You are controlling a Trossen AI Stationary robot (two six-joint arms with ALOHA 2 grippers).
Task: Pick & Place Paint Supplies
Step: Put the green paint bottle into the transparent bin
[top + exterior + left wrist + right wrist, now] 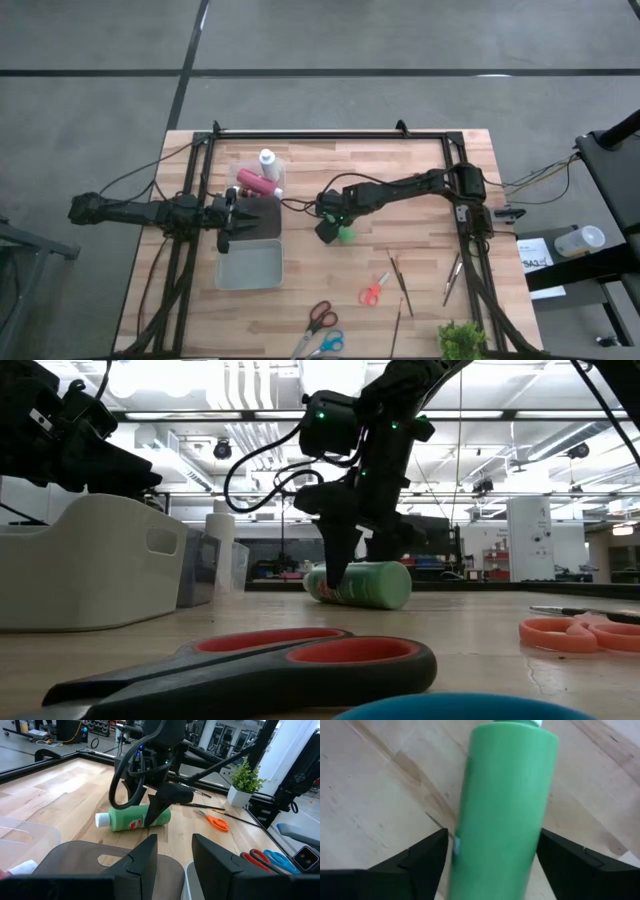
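Two end effectors here: the left end effector (pixel 232 217) hangs open over the bins (pixel 250 265), well left of the green bottle (pixel 345 234). That bottle lies sideways on the tabletop (pixel 420 160), straddled by the open right end effector (pixel 328 231), so right's nearer.

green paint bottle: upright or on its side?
On its side. The green paint bottle lies flat on the table, white cap sideways, between the right gripper's open fingers.
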